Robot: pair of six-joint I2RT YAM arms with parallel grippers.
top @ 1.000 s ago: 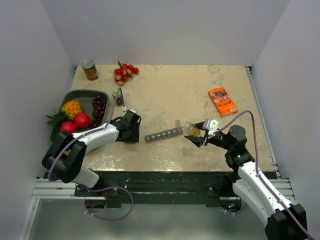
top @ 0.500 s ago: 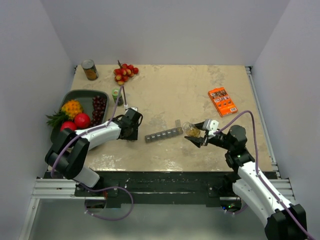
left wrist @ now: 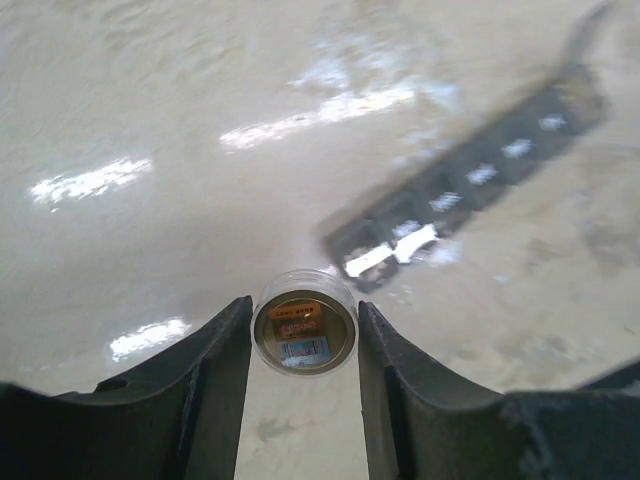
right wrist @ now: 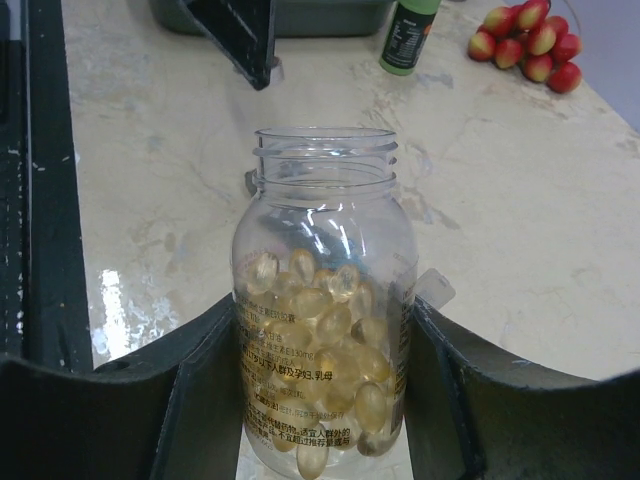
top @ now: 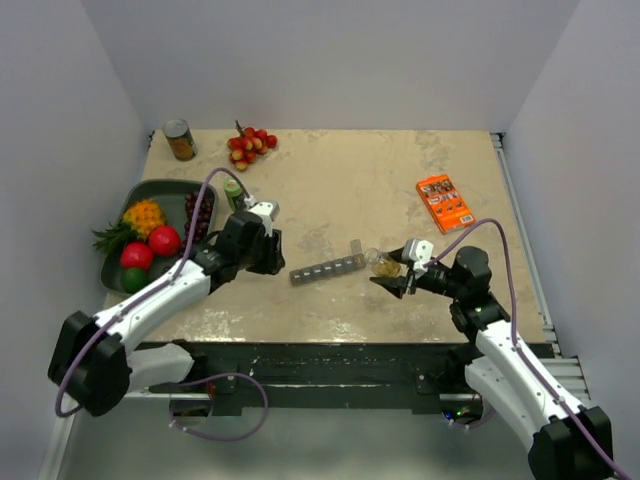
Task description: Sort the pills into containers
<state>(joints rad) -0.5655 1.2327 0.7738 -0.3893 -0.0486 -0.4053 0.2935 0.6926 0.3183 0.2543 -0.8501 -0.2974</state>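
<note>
The right gripper (top: 392,269) pinches the uncapped clear bottle (right wrist: 322,300) just off the right end of the dark-grey compartment strip (top: 328,268). The pills (right wrist: 315,340) are a yellowish heap filling roughly the bottle's lower half. To the left of the strip, the left gripper (left wrist: 303,310) is holding up a small round clear piece (left wrist: 303,335), probably the bottle's cap. The strip lies flat on the table (top: 350,190), and its compartments are too small and blurred to tell whether they hold anything.

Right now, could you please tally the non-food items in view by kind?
Bottles: 2, clear bottle and green-capped bottle
Cap: 1
Can: 1
Packet: 1
Tray: 1
Pill box: 1
Total: 7
</note>
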